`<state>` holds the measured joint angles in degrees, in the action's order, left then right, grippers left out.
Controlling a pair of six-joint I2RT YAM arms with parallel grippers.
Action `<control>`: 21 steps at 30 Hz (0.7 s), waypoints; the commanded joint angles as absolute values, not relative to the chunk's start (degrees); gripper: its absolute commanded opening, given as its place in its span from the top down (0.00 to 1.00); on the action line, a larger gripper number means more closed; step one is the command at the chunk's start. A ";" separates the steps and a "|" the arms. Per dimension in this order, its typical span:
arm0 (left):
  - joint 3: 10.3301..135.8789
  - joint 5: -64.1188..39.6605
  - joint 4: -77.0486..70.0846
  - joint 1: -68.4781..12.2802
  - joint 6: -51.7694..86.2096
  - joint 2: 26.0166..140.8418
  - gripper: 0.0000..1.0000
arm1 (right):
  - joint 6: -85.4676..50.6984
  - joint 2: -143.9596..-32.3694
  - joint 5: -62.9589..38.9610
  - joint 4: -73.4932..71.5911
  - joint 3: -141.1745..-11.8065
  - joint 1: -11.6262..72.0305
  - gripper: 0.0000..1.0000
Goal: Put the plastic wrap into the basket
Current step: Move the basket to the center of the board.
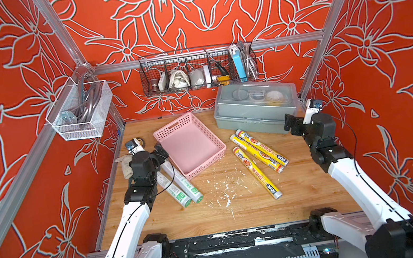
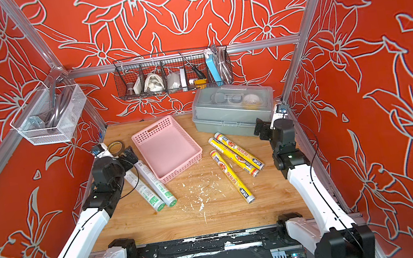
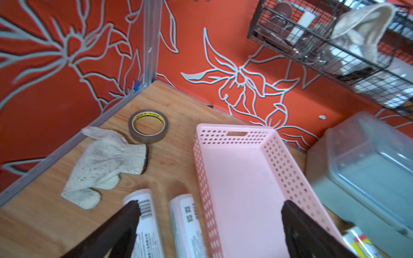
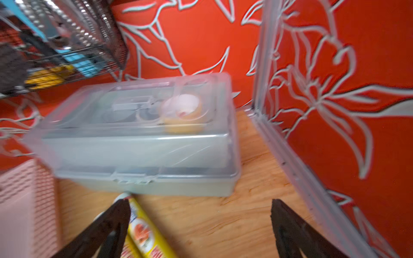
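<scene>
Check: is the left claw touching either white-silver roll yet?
No. In the left wrist view the left claw stands open over the white-silver rolls; one fingertip overlaps a roll, but well above it.

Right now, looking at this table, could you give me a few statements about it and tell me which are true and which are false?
1. The pink basket has nothing in it. True.
2. Three yellow rolls lie on the table between the basket and the right arm. True.
3. The left hand grips a white roll. False: it is open and holds nothing, with the two white rolls lying on the table beneath it.
4. The tape ring sits inside the basket. False: it lies on the table beside a glove.
5. The grey box has its lid closed. True.
6. The right hand is shut. False: it is open and empty.
</scene>
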<state>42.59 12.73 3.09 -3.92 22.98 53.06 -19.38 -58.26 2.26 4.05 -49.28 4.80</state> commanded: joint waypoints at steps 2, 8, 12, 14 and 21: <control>50.83 -1.07 17.38 -5.00 29.13 55.22 0.02 | -27.89 -57.65 -17.61 18.12 -51.48 6.53 0.04; 60.42 -6.68 30.17 -7.12 30.07 63.64 0.02 | -28.30 -58.87 -18.65 25.22 -54.34 16.72 0.04; 63.20 -2.84 34.97 -7.10 30.32 71.05 0.02 | -29.05 -60.52 -18.26 25.66 -54.17 23.95 0.06; 63.66 -1.42 35.33 -7.04 31.56 74.69 0.02 | -29.14 -61.36 -17.19 25.84 -53.76 26.77 0.07; 68.11 -0.04 36.69 -6.34 32.52 87.94 0.10 | -27.43 -64.01 -13.68 29.05 -53.61 33.02 0.08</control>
<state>65.54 -1.15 34.22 -6.79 31.92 85.25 -27.94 -63.66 -15.97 25.96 -53.12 31.35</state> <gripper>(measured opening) 0.915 0.919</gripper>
